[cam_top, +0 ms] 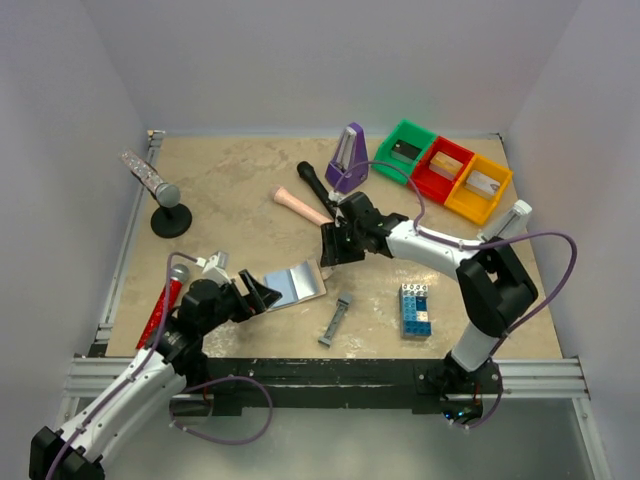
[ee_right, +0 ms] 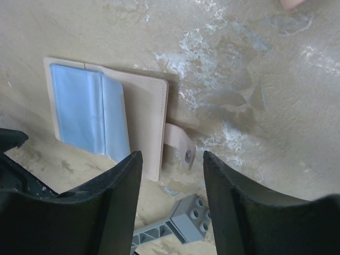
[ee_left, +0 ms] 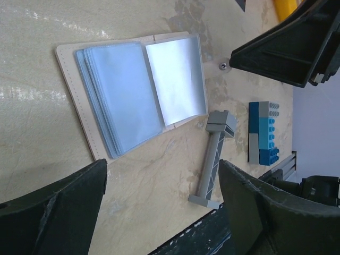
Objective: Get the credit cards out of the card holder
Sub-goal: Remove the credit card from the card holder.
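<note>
The card holder [cam_top: 297,283] lies open on the table, with a tan cover and pale light-blue sleeves [ee_left: 125,90]. No credit cards show; I cannot tell what the sleeves hold. My left gripper [cam_top: 262,293] sits just left of the holder, open, with only bare table between its fingers [ee_left: 163,163]. My right gripper [cam_top: 335,248] hovers over the holder's far right edge. In the right wrist view it [ee_right: 171,155] is open above the holder's snap tab [ee_right: 182,147], gripping nothing.
A narrow grey bar piece [cam_top: 335,320] and a blue-and-white brick stack [cam_top: 415,308] lie near the front edge. A purple metronome [cam_top: 348,158], green, red and yellow bins [cam_top: 445,170] and a pink-handled tool [cam_top: 300,207] stand behind. A black stand [cam_top: 170,218] is at left.
</note>
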Available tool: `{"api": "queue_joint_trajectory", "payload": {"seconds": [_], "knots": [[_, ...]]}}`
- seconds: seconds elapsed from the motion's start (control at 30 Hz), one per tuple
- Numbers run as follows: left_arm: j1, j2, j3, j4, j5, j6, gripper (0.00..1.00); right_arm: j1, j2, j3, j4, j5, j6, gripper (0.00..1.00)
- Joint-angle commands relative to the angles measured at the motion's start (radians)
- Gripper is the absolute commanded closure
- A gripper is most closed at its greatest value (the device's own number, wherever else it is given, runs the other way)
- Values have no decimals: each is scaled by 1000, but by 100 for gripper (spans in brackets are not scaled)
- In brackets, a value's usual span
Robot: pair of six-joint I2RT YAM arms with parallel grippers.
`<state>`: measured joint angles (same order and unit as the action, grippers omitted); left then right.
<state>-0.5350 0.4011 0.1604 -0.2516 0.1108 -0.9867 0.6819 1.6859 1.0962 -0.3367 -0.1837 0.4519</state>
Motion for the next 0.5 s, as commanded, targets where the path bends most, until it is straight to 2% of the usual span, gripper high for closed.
{"api": "queue_joint_trajectory", "payload": {"seconds": [0.0,0.33,0.47], "knots": [[3,15,4,48,21,5,11,2,57,70,-38,-31,-9,51],[1,25,-1,60,23,5,12,1,97,82,-62,-30,-5,57],[3,25,-7,63,23,2,13,2,107,87,-61,-43,-4,72]]}}
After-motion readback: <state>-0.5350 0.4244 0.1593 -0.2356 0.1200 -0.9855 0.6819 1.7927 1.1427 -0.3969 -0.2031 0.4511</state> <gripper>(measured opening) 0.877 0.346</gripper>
